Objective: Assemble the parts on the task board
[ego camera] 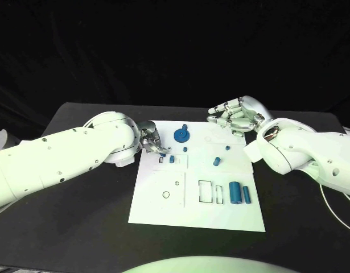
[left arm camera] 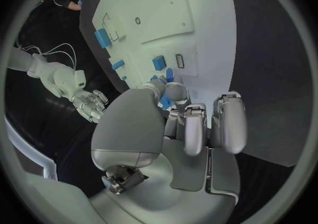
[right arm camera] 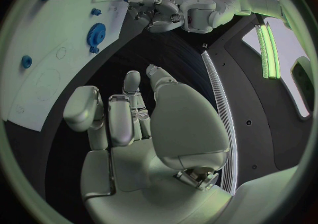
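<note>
The white task board (ego camera: 193, 206) lies in the middle of the black table. My left hand (ego camera: 152, 141) hovers over the board's far left part, thumb and a finger pinching a small blue part (left arm camera: 164, 100). Just beyond its fingertips lie two small blue pieces (ego camera: 167, 160). A blue gear (ego camera: 181, 135) sits at the board's far edge. Two blue cylinders (ego camera: 239, 193) lie at the right, beside outlined slots (ego camera: 211, 192). My right hand (ego camera: 234, 116) hangs above the board's far right corner, fingers curled in, holding nothing.
More small blue pieces (ego camera: 217, 161) stand near the board's middle right. Black table surface (ego camera: 76, 227) runs round the board on all sides. In the right wrist view the gear (right arm camera: 98, 31) and my left hand (right arm camera: 156, 14) lie ahead of the right hand.
</note>
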You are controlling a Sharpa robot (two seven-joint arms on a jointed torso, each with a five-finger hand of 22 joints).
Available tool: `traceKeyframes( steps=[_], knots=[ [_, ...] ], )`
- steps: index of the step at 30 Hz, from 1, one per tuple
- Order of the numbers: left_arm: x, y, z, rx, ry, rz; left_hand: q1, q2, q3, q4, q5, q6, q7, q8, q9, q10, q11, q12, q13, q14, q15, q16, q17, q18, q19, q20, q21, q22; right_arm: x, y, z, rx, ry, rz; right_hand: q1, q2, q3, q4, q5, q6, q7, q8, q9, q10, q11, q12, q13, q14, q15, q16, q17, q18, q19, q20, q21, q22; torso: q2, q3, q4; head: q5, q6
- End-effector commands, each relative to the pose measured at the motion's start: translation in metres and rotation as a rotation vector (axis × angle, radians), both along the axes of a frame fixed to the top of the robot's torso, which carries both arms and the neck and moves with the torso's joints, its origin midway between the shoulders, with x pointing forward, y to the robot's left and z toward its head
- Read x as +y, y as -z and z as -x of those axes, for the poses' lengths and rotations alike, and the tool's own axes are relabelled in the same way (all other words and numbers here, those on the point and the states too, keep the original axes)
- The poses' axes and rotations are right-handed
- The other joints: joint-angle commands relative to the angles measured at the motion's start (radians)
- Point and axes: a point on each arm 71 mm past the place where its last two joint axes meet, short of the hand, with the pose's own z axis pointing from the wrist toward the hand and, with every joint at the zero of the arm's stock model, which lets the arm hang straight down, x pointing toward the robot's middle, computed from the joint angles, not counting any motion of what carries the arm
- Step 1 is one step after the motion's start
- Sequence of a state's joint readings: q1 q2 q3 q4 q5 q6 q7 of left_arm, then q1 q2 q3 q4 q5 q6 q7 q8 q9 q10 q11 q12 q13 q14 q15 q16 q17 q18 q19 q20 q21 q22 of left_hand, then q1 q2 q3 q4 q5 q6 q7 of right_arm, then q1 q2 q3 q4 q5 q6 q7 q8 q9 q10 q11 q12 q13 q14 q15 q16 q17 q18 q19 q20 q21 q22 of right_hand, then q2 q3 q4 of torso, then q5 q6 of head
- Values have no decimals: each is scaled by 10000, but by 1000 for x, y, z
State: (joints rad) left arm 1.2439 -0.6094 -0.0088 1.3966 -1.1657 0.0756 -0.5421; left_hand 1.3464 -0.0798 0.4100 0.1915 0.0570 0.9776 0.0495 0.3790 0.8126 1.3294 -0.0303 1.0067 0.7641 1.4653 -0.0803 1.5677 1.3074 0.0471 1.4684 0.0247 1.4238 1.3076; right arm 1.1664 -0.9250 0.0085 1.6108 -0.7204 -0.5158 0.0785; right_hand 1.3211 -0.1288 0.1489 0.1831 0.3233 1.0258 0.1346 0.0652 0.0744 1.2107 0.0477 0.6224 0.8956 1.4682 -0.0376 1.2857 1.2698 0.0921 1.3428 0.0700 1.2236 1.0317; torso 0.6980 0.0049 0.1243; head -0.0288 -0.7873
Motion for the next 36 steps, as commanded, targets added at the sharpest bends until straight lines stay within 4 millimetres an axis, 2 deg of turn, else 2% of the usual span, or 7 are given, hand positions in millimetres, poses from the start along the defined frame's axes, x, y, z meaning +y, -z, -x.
traceKeyframes(
  steps=[1,22,36],
  knots=[
    [-1,2,1,-174,253,-213,72,-55,1264,-1234,41,74,-35,39,155,54,8,-55,-15,1055,-31,31,2634,-181,705,-9,60,2098,2,0,1,-42,-221,22,-12,101,-50,0,33,42,-26,44,16,-34,-50,40,-14,337,41,-38,10,141,32,4,-43,-10,7,6,-9,8,-37],
    [-1,7,7,109,384,-761,2,-172,1461,-1287,77,109,-39,56,192,89,3,-17,50,1055,-34,31,2634,-183,710,-13,66,2106,4,1,1,-43,-273,7,-9,112,-57,0,35,43,-26,45,17,-35,-51,39,-21,338,40,-39,12,140,35,4,-45,-11,0,15,-22,6,-118],
    [3,9,7,344,249,-1072,-13,-185,1502,-1293,81,115,-38,58,198,79,3,-48,12,1055,-35,31,2634,-186,713,-14,81,2113,4,1,1,-47,-289,2,-9,112,-57,0,35,43,-26,45,17,-35,-51,39,-21,338,40,-39,12,140,35,4,-45,-11,-8,12,1,19,-146]
  ],
)
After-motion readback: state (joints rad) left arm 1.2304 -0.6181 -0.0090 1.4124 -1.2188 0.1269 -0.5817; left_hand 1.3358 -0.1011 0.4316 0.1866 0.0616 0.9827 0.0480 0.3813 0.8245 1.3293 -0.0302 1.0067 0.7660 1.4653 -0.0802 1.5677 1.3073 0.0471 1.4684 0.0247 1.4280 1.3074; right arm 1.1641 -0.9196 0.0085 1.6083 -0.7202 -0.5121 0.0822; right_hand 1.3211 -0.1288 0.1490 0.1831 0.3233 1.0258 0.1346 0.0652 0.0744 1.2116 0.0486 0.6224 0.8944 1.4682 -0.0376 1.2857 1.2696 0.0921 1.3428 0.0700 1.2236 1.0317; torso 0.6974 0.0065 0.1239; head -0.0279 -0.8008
